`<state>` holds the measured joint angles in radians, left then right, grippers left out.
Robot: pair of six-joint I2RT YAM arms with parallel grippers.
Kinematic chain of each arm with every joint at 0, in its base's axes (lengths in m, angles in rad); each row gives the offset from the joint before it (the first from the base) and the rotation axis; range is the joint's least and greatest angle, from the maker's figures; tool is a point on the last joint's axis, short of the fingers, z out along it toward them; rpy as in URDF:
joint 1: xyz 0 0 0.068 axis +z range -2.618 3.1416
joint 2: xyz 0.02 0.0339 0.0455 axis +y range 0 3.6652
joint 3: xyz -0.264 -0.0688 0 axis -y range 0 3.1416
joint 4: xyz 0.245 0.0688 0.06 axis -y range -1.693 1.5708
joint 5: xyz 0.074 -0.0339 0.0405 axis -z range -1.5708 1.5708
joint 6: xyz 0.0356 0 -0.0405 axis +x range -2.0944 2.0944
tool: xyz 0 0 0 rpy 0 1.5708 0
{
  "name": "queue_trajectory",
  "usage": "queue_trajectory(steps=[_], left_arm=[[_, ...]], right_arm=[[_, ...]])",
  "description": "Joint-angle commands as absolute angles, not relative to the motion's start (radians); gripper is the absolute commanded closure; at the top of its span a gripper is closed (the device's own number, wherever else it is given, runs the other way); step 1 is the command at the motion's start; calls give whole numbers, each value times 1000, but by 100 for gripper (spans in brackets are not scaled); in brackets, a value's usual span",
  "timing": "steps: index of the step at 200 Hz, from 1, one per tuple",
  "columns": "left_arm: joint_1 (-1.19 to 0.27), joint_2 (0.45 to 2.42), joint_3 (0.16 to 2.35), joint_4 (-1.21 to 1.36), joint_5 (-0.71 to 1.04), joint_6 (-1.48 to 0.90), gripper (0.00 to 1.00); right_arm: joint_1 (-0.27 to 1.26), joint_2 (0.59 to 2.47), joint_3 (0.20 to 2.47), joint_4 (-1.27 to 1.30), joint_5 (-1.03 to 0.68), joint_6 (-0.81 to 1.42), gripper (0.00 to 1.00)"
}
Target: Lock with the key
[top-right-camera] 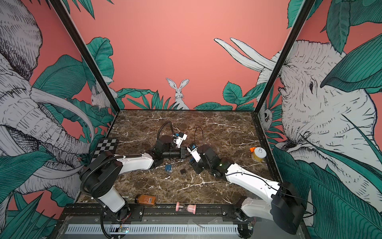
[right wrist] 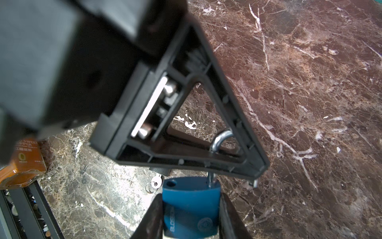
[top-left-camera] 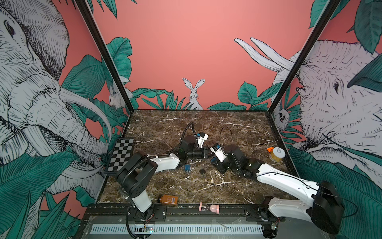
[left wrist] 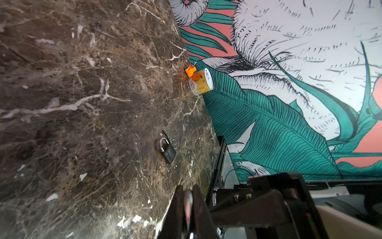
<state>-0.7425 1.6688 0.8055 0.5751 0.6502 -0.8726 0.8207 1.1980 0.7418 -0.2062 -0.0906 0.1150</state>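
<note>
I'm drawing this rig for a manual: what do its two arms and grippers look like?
Both the left arm and right arm have white shells between black joints. A ribbed black hose runs along the left one; a thin black cable loops over the right. The left gripper and right gripper are black with tapering fingers.

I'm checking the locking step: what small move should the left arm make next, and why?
Probably swing the silver shackle over the empty hole in the blue metal padlock and press it in: the right gripper clamps the body, and the left gripper has its jaws apparently shut on the raised shackle.
</note>
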Motion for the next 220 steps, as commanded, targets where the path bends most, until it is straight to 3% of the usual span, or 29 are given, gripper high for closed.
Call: queue_trajectory(steps=[1, 31, 66, 82, 114, 153, 184, 220], left_arm=[[-737, 1674, 830, 581, 657, -868, 97], [-737, 1665, 829, 586, 647, -874, 100], [-734, 1617, 793, 662, 561, -937, 100], [-730, 1581, 779, 741, 528, -1044, 100], [-730, 1488, 774, 861, 430, -1211, 100], [-729, 1387, 793, 902, 332, -1375, 100], [-715, 1373, 786, 923, 349, -1550, 100], [-715, 1380, 745, 1037, 354, -1662, 100]], right_arm=[[827, 1195, 770, -155, -78, 95, 85], [827, 1191, 761, -134, -62, 104, 79], [819, 1168, 768, -97, -20, 158, 48], [804, 1136, 785, -83, -28, 178, 41], [780, 1022, 819, -63, -6, 161, 38], [734, 841, 740, 103, 32, -22, 33], [651, 837, 883, -120, -90, -82, 34], [601, 836, 889, -92, -243, -52, 41]])
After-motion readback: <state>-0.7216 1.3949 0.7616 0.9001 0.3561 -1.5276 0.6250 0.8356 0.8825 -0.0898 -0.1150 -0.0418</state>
